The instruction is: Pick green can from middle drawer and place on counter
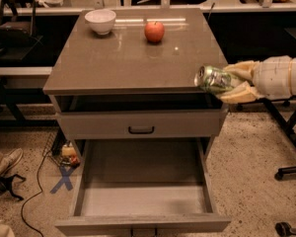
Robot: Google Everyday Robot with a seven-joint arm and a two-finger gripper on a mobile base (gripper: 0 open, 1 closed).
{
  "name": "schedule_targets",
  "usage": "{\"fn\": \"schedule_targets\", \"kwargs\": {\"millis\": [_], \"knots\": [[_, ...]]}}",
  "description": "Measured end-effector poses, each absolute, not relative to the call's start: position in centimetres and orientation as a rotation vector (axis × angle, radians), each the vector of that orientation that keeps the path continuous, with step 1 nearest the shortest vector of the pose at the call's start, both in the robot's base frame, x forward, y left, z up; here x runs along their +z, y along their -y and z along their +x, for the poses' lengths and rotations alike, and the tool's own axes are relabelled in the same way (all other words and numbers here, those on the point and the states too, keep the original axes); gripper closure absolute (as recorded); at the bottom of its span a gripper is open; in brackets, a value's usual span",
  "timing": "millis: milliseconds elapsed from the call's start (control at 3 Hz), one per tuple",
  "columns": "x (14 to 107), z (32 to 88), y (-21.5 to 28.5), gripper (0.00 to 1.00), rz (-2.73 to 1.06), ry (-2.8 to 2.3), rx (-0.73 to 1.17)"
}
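Jaws of the tan gripper pinch the shiny cylindrical green can sideways at frame right, over the glossy counter edge.

One can, apple, bowl, pincer; two drawers

No lettering can be read; the green can shows only mottled print. The gripper clasps it by the surface's front right corner. A blue X marks the floor.
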State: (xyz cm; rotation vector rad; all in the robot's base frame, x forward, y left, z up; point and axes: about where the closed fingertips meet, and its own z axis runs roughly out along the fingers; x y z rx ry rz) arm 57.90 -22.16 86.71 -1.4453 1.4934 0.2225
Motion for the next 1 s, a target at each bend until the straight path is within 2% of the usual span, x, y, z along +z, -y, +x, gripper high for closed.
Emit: {"fn": "schedule_targets", "kwargs": {"millis": [333, 1000], "knots": [[91.0, 62.5, 22.1, 1.0, -1.37, -1.526, 0.158], [91.5, 71.4, 20.7, 1.0, -1.294, -1.721, 0.175]]}}
